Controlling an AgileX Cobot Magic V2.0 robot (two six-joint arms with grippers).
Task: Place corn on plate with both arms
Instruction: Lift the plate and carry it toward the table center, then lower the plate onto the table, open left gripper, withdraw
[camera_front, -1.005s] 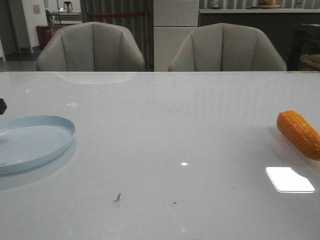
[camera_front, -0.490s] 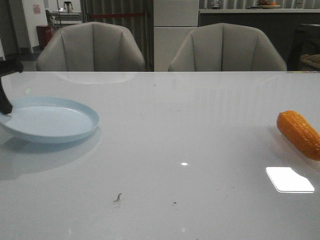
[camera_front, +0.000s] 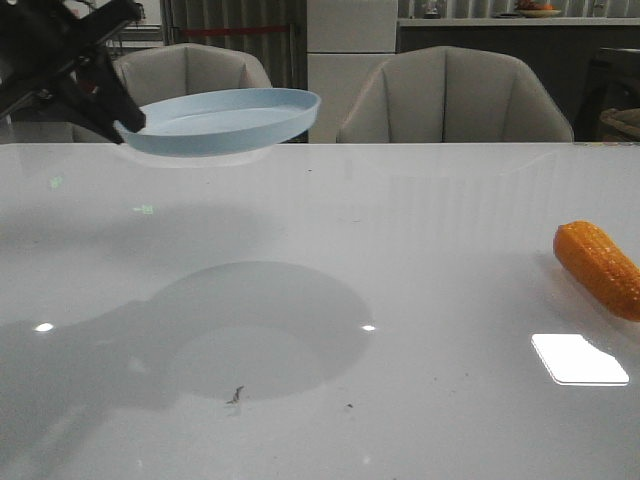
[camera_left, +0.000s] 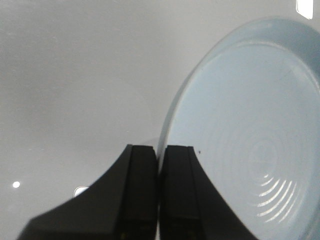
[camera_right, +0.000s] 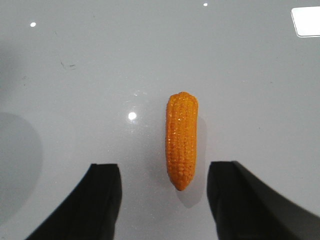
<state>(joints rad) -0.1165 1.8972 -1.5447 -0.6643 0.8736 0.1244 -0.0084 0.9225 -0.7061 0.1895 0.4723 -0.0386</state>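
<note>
My left gripper (camera_front: 125, 122) is shut on the rim of the pale blue plate (camera_front: 225, 118) and holds it high above the table at the far left. In the left wrist view the two black fingers (camera_left: 177, 170) pinch the rim of the plate (camera_left: 250, 135). The orange corn (camera_front: 600, 268) lies on the table at the right edge. In the right wrist view my right gripper (camera_right: 164, 172) is open above the corn (camera_right: 181, 140), whose tapered end lies between the fingers. The right gripper is out of the front view.
The white table (camera_front: 330, 230) bears the plate's round shadow (camera_front: 255, 325) and a bright light patch (camera_front: 580, 358). Two grey chairs (camera_front: 455, 95) stand behind the far edge.
The left gripper has lifted the plate from the table's left edge, up and to the right, to well above the surface. The corn has not moved.
</note>
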